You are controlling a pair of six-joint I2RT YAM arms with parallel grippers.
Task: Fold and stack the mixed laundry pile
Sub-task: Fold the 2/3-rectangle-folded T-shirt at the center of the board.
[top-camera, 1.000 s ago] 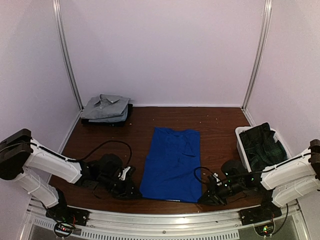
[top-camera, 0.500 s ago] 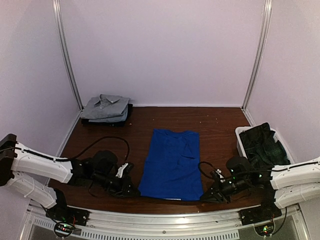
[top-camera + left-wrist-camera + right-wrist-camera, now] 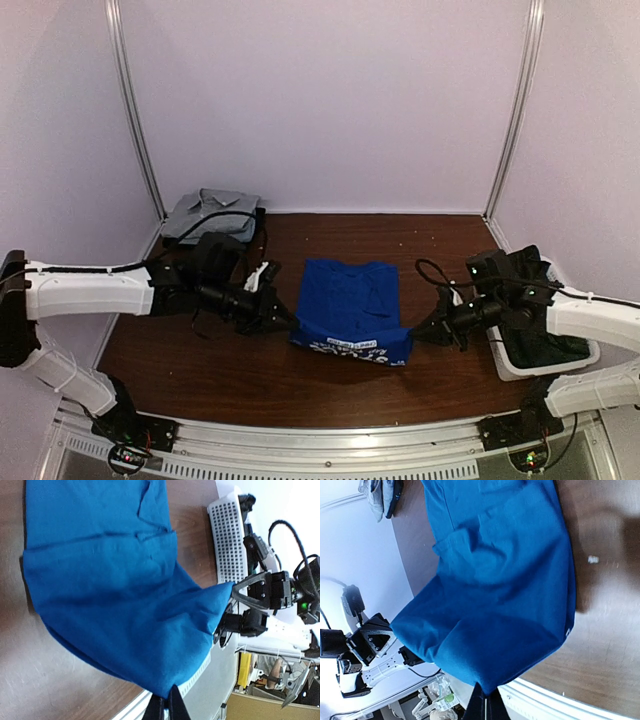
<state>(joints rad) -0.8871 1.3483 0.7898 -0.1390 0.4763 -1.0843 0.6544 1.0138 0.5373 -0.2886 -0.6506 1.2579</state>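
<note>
The left gripper (image 3: 288, 322) was pinched shut on the near left corner of the blue piece (image 3: 350, 300). In its wrist view its fingers (image 3: 167, 707) met at the bottom edge with the blue piece's (image 3: 110, 580) corner caught between them. The right gripper (image 3: 418, 335) was likewise clamped on the near right corner, and its wrist view showed the blue piece (image 3: 495, 580) running down into the closed fingers (image 3: 482, 707).

Between the two grips the near hem hung raised above the table (image 3: 200, 365) in a shallow sag. Its underside faced the camera and carried a white print too small to read. The far half of the blue piece lay flat on the table's middle, collar end toward the back wall.

Each wrist camera caught the other gripper across the cloth, the right one (image 3: 235, 615) and the left one (image 3: 390, 630), each at its own corner.

At the far left corner the grey shirt (image 3: 195, 212) lay folded, on what looked like a darker garment. On the right, the dark piece (image 3: 530, 290) sat in the white bin (image 3: 545, 368), just behind the right arm.
</note>
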